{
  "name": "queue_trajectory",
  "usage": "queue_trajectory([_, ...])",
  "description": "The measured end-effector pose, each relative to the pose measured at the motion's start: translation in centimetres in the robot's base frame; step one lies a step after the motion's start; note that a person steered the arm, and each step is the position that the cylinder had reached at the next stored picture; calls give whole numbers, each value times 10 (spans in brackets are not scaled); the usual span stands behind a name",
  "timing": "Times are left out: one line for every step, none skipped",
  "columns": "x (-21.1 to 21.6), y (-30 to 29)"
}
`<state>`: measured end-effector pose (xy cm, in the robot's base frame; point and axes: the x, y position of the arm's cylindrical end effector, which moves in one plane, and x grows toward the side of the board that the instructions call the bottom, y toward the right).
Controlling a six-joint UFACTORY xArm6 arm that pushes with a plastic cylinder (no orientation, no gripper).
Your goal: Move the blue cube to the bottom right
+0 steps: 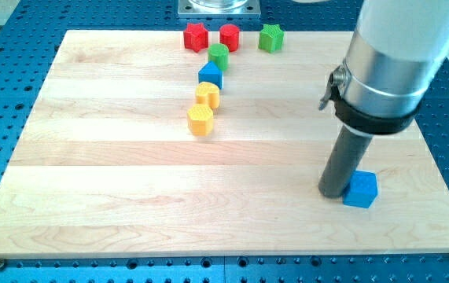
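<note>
Blue cube (360, 189) touching my tip's (333, 193) left

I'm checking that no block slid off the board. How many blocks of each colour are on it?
Red: 2
Green: 2
Blue: 2
Yellow: 2
Total: 8, all on the board

— How's the light?
— Bright and even from overhead; the desk (114, 196) shows a soft sheen, no harsh glare.
— Shadows?
— Short, faint ones (tight under each block). The silver arm housing (397, 55) at 2 o'clock looks slightly soft; the rest is sharp.
</note>
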<state>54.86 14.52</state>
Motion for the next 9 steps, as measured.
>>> queue_trajectory([5, 19])
queue_trajectory([-26, 8])
queue_trajectory([-52, 64])
queue_trajectory([-33, 63])
queue_trajectory([-9, 34])
queue_trajectory([8, 29])
queue_trajectory([16, -37])
queue_trajectory([31, -6])
queue_trajectory([31, 13])
